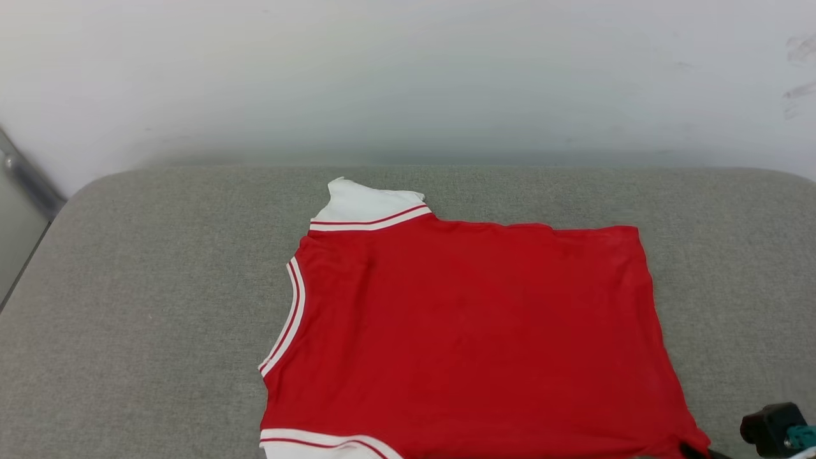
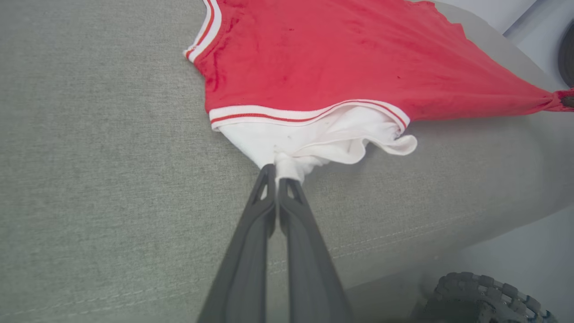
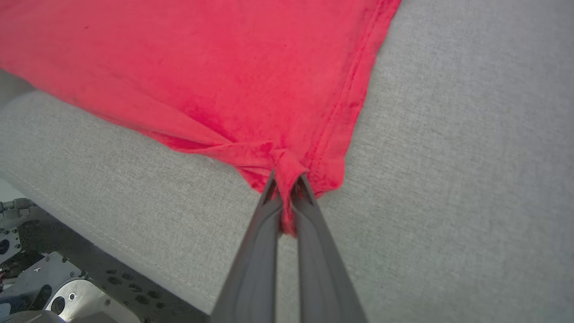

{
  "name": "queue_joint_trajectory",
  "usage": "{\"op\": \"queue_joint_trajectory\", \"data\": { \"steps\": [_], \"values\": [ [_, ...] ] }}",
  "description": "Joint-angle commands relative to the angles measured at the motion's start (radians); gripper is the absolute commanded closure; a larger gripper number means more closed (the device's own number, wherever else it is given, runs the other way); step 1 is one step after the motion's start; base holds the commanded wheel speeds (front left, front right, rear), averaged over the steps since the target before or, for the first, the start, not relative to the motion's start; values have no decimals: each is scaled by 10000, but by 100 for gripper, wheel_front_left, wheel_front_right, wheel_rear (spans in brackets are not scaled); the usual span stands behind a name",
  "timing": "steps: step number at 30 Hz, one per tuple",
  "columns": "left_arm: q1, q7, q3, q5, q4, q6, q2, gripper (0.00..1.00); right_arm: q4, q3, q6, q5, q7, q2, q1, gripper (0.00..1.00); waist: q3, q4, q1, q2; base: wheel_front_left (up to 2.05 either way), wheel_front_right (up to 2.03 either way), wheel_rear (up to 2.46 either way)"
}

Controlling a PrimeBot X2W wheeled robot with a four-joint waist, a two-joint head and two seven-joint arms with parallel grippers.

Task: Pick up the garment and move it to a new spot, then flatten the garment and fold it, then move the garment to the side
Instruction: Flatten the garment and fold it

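Observation:
The garment (image 1: 472, 331) lies spread on the grey cushion (image 1: 159, 306), plain red side up, with its white sleeves at the far and near left and striped trim along the neck. In the left wrist view my left gripper (image 2: 277, 172) is shut on the white sleeve (image 2: 314, 143) of the garment (image 2: 341, 58). In the right wrist view my right gripper (image 3: 287, 179) is shut on a bunched red corner of the garment (image 3: 215, 72) at its hem. The lettering is hidden underneath. A dark part of my right arm (image 1: 774, 427) shows at the lower right of the head view.
The cushion's front edge (image 2: 403, 233) runs close below both grippers. Past it are a knobbly tyre (image 2: 475, 296) and the robot's metal base (image 3: 67, 287). A pale wall (image 1: 408, 76) stands behind the cushion.

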Motion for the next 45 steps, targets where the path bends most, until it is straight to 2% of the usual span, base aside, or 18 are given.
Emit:
{"op": "queue_joint_trajectory", "data": {
  "steps": [1, 6, 12, 20, 34, 40, 45],
  "values": [
    [116, 5, -53, 53, -83, 5, 44, 100, -246, -257, -7, -137, 164, 84, 280, 100, 17, 16, 3, 0, 0, 0, 0],
    [-464, 23, -57, 262, -90, -126, -82, 100, -816, -964, -7, -424, 686, 467, 581, 100, 72, 93, 3, 0, 0, 0, 0],
    [-1545, 144, -4, 796, 218, -466, 59, 100, -1127, -1404, -5, -517, 1054, 650, 104, 100, 196, 117, 3, 0, 0, 0, 0],
    [-3886, 426, 261, 1341, 904, -1217, -50, 100, -1278, -1605, -7, -392, 1387, 572, -1058, 100, 829, -28, 3, 0, 0, 0, 0],
    [-6807, 546, 268, 1724, 3695, -2669, -566, 100, -393, -863, -7, -259, 1861, 609, -3321, 100, 2501, -336, 3, 0, 0, 0, 0],
    [-7498, 482, -14, 1677, 5418, -3215, -1106, 100, 297, -417, -7, -386, 1776, 717, -4065, 100, 3102, -353, 3, 0, 0, 0, 0],
    [-7850, 486, -393, 1490, 6711, -3482, -1583, 100, 886, 19, -7, -386, 1608, 784, -4508, 100, 3336, -394, 3, 0, 0, 0, 0]
  ]
}}
